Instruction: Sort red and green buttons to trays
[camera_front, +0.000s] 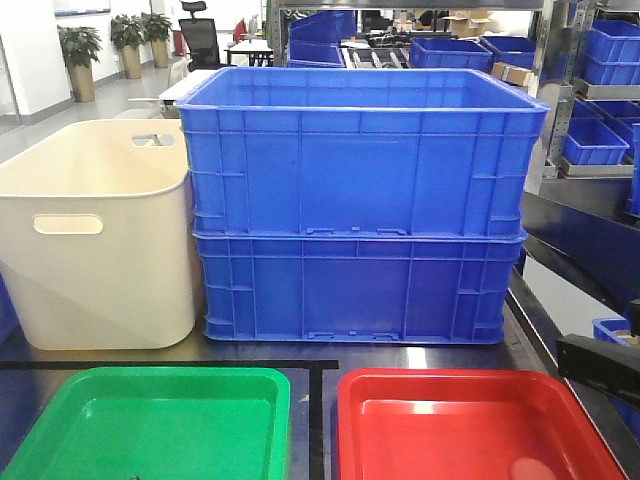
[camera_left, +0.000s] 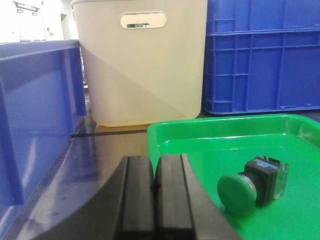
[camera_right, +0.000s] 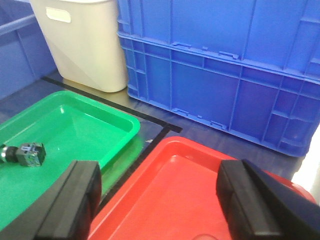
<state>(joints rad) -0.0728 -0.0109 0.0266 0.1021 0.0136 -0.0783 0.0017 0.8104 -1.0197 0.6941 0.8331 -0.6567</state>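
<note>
The green tray (camera_front: 150, 373) lies front left and the red tray (camera_front: 450, 376) front right. A green button (camera_left: 245, 187) with a black and clear body lies on its side in the green tray (camera_left: 225, 123), also seen from the right wrist as the green button (camera_right: 22, 154). My left gripper (camera_left: 156, 187) is shut on nothing, just left of that button at the tray's left rim. Over the red tray (camera_right: 180, 185) my right gripper (camera_right: 160, 200) hangs wide open and empty. A red button is in the red tray, at its front right.
Two stacked blue crates (camera_front: 360, 180) and a cream tub (camera_front: 95, 250) stand close behind the trays. Another blue crate (camera_left: 35, 115) walls in the left side. Black tape lines (camera_front: 314, 420) run between the trays. Shelves with more blue bins (camera_front: 600, 90) stand at the right.
</note>
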